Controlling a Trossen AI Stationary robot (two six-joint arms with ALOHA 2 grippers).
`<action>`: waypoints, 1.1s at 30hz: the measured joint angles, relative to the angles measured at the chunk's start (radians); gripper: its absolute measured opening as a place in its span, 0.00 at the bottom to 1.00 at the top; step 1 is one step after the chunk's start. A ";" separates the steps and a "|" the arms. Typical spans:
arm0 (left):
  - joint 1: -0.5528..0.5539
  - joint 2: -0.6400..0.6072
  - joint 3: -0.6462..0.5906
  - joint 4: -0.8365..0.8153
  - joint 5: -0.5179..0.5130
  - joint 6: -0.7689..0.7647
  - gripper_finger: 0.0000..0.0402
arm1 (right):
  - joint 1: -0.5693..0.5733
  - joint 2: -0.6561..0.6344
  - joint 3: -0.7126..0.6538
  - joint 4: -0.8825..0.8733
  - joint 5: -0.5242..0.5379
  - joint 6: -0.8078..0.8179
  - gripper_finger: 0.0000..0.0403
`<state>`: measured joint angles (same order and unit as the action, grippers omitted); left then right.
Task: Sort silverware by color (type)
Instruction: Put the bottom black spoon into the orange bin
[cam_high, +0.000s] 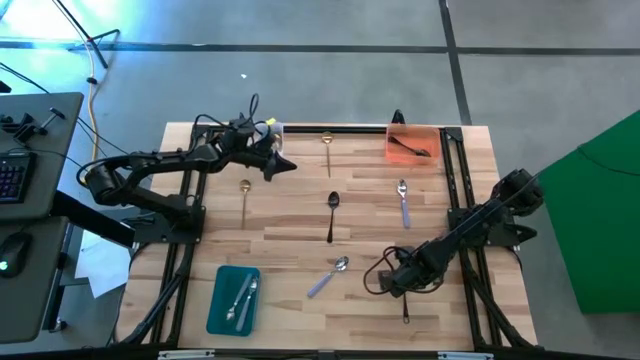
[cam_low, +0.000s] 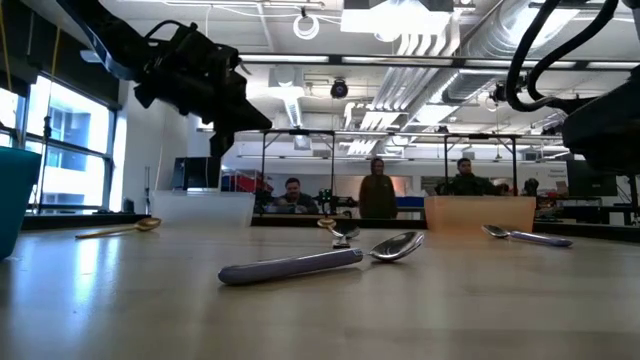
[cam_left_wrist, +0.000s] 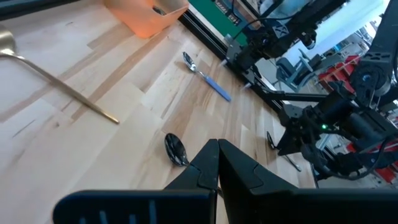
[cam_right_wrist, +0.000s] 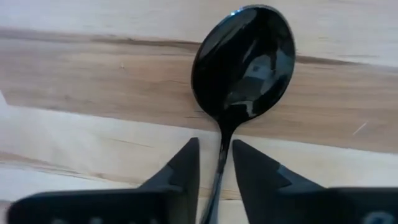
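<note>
My right gripper (cam_high: 397, 277) hangs low over the near right of the table. In the right wrist view its fingers (cam_right_wrist: 186, 168) stand narrowly apart on either side of the neck of a black spoon (cam_right_wrist: 244, 62), which lies flat on the wood; I see no touch. My left gripper (cam_high: 283, 166) is shut and empty, raised (cam_low: 215, 95) near the clear tray (cam_high: 272, 128). Loose on the table lie two gold spoons (cam_high: 327, 150) (cam_high: 245, 198), another black spoon (cam_high: 332, 215) and two silver spoons with lilac handles (cam_high: 403, 205) (cam_high: 328, 277).
The teal tray (cam_high: 218, 318) at the near left holds silver spoons. The orange tray (cam_high: 395, 135) at the far right holds a black spoon. Black frame rails run along the left, far and right sides of the table. People stand in the room behind.
</note>
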<state>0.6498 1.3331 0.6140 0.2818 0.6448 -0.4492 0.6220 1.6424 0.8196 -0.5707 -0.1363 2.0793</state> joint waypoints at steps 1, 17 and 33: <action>0.003 0.000 0.000 0.000 0.000 -0.002 0.00 | 0.000 0.000 0.000 0.001 -0.001 -0.023 0.17; 0.014 0.000 0.000 0.032 -0.040 -0.029 0.00 | -0.256 -0.228 0.127 -0.411 0.072 -0.561 0.01; 0.014 0.000 0.000 0.032 -0.091 -0.031 0.00 | -1.233 -0.241 0.275 -0.574 0.274 -1.963 0.01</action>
<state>0.6636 1.3331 0.6144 0.3134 0.5542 -0.4798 -0.6114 1.4011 1.0948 -1.1449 0.1377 0.1164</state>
